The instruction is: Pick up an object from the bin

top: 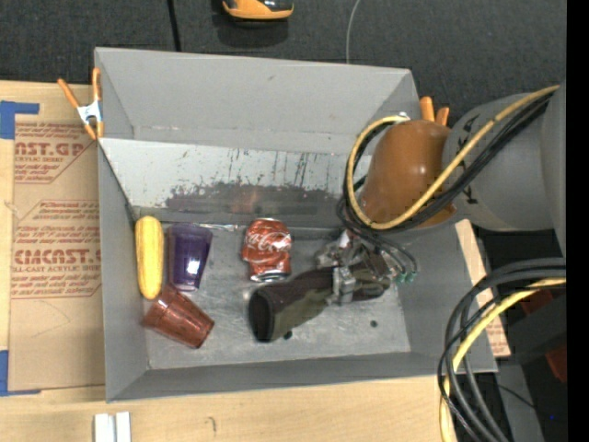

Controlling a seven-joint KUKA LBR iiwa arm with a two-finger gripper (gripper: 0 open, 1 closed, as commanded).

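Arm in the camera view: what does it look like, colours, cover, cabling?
The arm is thick, rounded and grey. Its wrist wears a glossy orange-brown dome cover. Yellow and black cables loop around the cover and over the grey link. The gripper is a small cluster of dark and silvery metal.

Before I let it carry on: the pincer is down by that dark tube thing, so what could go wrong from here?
One: the pincer sits at the right end of the dark tube-shaped thing, not its middle, so a lift from there might let it tilt and slip out. Two: the crushed Coca-Cola can lies close beside the tube and could get knocked or dragged.
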